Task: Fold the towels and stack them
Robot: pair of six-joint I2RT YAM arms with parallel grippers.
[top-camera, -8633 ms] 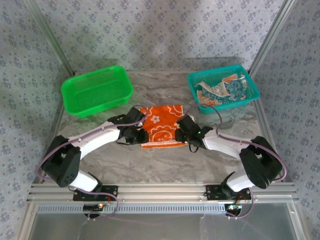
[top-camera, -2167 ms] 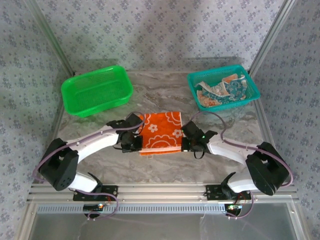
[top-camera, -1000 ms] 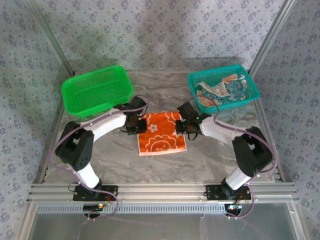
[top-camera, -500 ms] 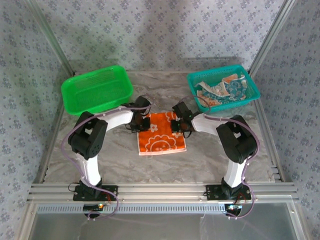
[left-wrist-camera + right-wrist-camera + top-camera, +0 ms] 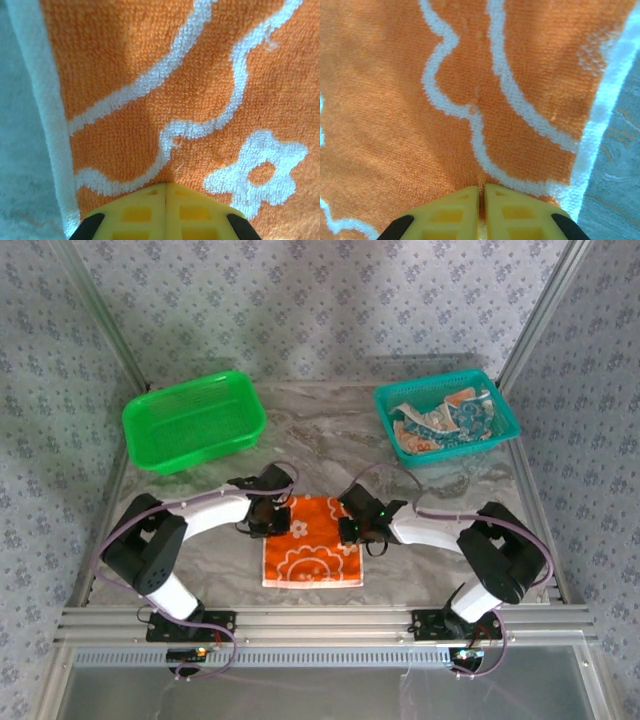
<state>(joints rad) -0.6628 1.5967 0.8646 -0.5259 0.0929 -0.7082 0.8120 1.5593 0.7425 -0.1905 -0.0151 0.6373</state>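
An orange towel (image 5: 312, 545) with white flowers lies flat on the marble table, near the front middle. My left gripper (image 5: 271, 519) is at its far left edge and my right gripper (image 5: 351, 530) at its far right edge. Up close, the left gripper (image 5: 165, 184) has its yellow fingers pressed together, pinching the orange towel (image 5: 150, 75) near its white border. The right gripper (image 5: 481, 186) is slightly open just over the orange towel (image 5: 395, 100), with cloth showing in the thin slit between its fingers. More towels (image 5: 440, 420) lie crumpled in the teal basket.
A green mesh basket (image 5: 193, 420) stands at the back left. The teal basket (image 5: 503, 412) is at the back right. Bare marble table (image 5: 310, 440) stretches between them and beyond the towel. Metal frame posts rise at both back corners.
Both grippers have drawn back toward the near edge, dragging the orange towel with them. It now lies closer to the arm bases and a little left of where it was.
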